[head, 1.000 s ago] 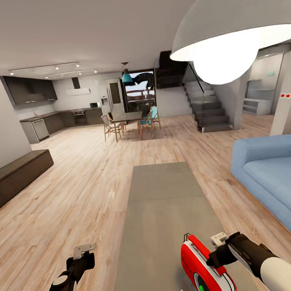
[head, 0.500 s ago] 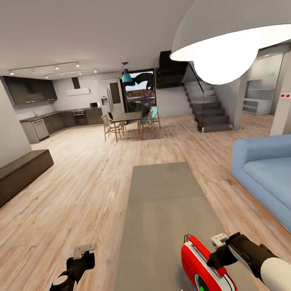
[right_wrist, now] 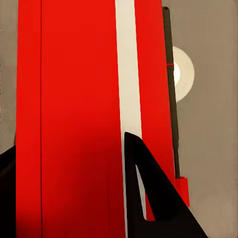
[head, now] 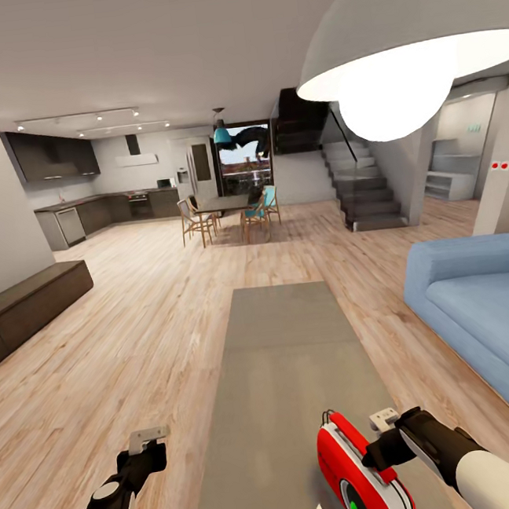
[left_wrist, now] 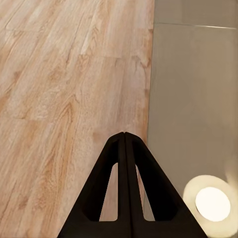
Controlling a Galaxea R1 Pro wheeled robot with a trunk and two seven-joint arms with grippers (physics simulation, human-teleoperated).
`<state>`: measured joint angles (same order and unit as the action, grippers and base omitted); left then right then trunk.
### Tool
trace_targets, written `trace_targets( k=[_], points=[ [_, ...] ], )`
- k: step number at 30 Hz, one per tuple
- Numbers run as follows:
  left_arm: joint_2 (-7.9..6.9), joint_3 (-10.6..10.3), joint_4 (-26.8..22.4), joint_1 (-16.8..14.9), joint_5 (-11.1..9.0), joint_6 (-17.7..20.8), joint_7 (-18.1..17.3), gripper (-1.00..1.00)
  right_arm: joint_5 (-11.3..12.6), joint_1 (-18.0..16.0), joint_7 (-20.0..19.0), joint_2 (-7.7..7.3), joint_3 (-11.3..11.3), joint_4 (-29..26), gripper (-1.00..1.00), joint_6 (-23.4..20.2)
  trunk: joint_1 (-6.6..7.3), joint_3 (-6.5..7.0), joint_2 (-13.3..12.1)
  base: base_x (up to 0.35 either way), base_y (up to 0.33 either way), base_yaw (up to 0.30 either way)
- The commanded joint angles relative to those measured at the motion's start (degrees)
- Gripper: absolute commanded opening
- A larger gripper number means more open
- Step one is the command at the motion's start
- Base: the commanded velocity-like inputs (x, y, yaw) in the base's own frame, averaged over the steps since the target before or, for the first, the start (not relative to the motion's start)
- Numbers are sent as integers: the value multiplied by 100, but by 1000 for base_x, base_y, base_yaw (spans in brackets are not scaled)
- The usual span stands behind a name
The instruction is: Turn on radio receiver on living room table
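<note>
The red radio receiver (head: 354, 472) with its white front is held over the near end of the grey table (head: 282, 362), and a green spot shows on its dial. My right gripper (head: 379, 450) holds the radio between its fingers. In the right wrist view the red casing (right_wrist: 74, 124) lies between the gripper's fingers, which are closed on it. My left gripper (head: 147, 437) hangs over the wood floor left of the table. The left wrist view shows it (left_wrist: 124, 135) shut and empty, beside the table edge (left_wrist: 198, 99).
A blue sofa (head: 483, 315) runs along the table's right side. A white dome lamp (head: 412, 39) hangs close at the upper right. A dark bench (head: 23, 308) lines the left wall. The dining table with chairs (head: 221, 204), the kitchen and the stairs (head: 366, 194) lie far ahead.
The head view has shifted a little, so the lamp sits a touch higher. The arms and the radio have kept their places.
</note>
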<state>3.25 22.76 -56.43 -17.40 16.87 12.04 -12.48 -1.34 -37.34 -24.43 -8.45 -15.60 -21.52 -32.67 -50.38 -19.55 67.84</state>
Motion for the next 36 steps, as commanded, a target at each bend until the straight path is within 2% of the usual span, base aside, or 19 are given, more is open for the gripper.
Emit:
trace_targets(
  k=[1,22,29,36],
  points=[
    [0,0,0,0,0,0,0,-100,20,-1,0,1,5,-2,-100,-3,0,0,0,0,0,0],
    [0,1,0,0,0,0,1,-100,11,-1,8,1,11,-2,-100,6,0,0,0,0,0,0],
    [136,-4,0,33,20,-12,31,-100,-71,-5,15,134,-9,136,-100,237,0,0,0,0,0,0],
    [133,0,0,52,18,-1,35,-100,-20,-7,17,192,-13,122,-100,397,0,0,0,0,0,0]
  ],
)
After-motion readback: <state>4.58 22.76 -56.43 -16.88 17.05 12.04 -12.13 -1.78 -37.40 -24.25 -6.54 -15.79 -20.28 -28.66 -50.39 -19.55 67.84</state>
